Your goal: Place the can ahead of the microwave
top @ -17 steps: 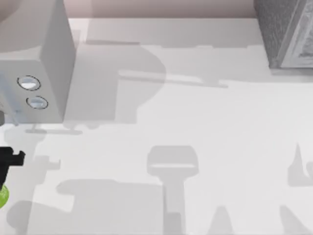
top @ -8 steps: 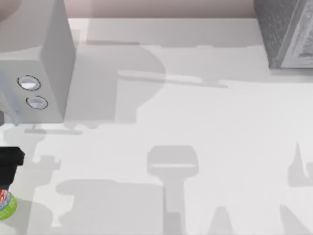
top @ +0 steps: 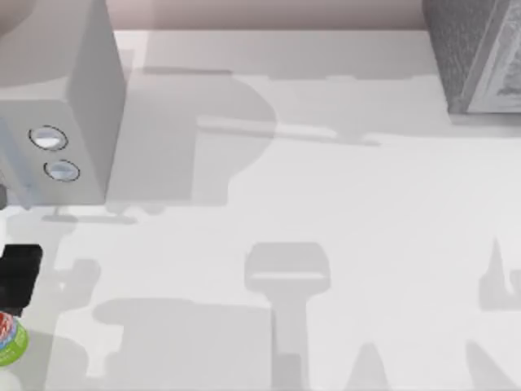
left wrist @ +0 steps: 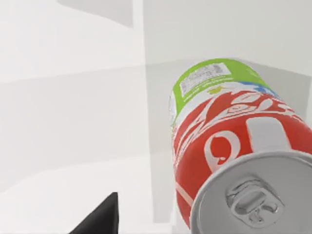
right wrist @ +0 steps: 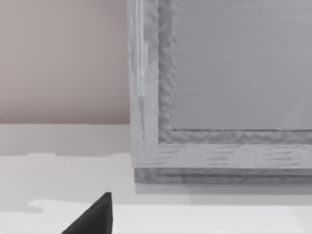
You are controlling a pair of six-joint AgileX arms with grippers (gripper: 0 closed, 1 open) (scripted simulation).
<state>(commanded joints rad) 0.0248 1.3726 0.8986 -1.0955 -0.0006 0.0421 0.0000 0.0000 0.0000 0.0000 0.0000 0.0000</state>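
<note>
I am working the left gripper [top: 18,273] at the table's left edge, just beyond the can [top: 10,336], which is standing upright on the table [top: 342,212], in front of the microwave [top: 57,122] but apart from it. I cannot tell whether the fingers are spread or closed. I am judging that a clean, vertical clearance matters most, so nothing nudges the can over.

Red/green can [left wrist: 229,131], grey microwave [top: 57,90]

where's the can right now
In the top view the can stands upright at the table's left edge, near the front, ahead of the microwave, with the left hand just behind it and apart from it.
</note>
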